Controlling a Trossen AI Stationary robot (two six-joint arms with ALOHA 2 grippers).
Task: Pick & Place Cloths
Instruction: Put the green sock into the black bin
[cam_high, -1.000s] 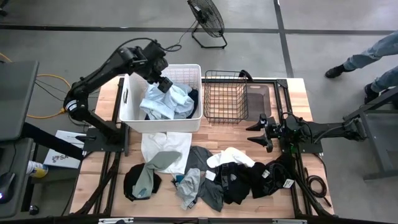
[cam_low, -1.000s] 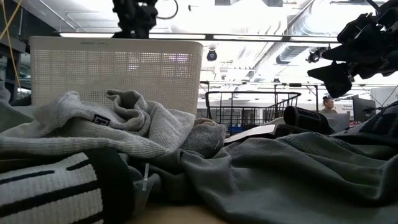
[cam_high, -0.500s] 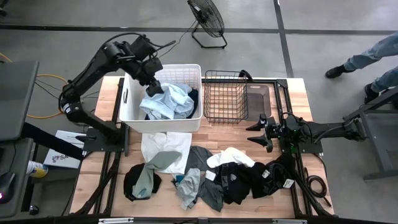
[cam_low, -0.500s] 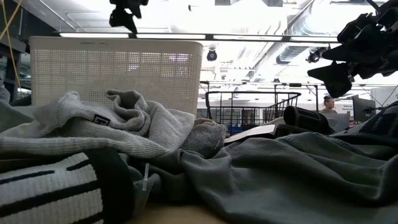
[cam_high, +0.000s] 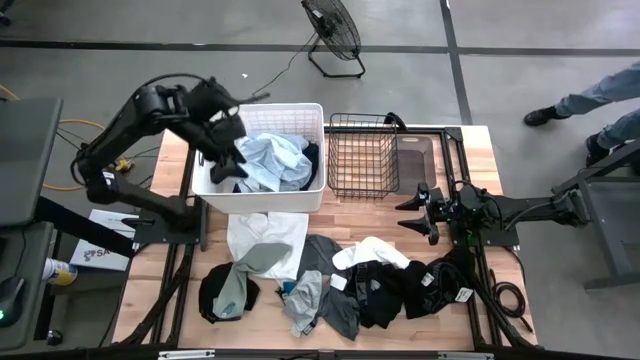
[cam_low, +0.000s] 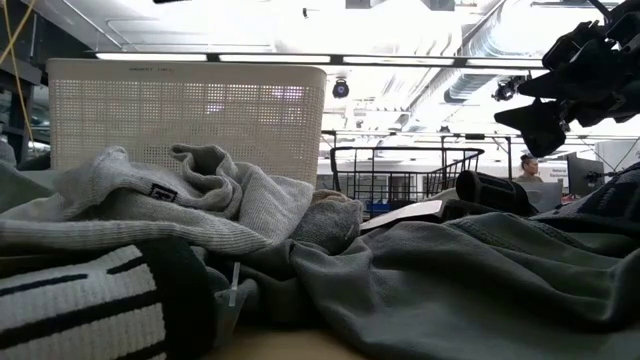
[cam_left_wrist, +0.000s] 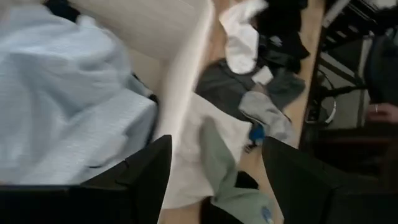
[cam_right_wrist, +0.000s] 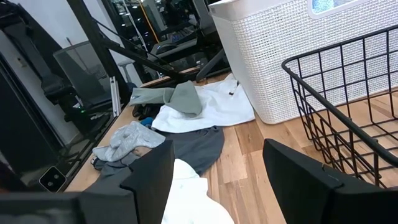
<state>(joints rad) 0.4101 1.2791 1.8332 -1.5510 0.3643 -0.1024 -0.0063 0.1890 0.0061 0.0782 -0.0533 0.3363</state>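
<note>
A light blue cloth (cam_high: 268, 160) lies in the white plastic tub (cam_high: 208, 185), with a dark cloth beside it; it also shows in the left wrist view (cam_left_wrist: 68, 106). My left gripper (cam_high: 228, 162) hangs open and empty over the tub's left part, next to this cloth (cam_left_wrist: 214, 155). Several cloths lie on the table in front of the tub: white (cam_high: 265, 236), sage green (cam_high: 255, 262), grey (cam_high: 318, 292), black (cam_high: 395, 288) and a small white one (cam_high: 375, 250). My right gripper (cam_high: 416, 212) waits open and empty at the table's right, near the black wire basket (cam_high: 362, 155).
The wire basket stands right of the tub, and a dark tray (cam_high: 415, 160) lies beside it. A fan (cam_high: 332, 30) stands on the floor beyond the far edge. A person's legs (cam_high: 590, 95) show at far right. Bare wood (cam_high: 360, 215) lies between the basket and the cloth pile.
My left gripper has gone from over the tub's far middle toward the table's left and near edges, staying over the tub, and has left the top of the low view. The cloths on the table have kept still.
</note>
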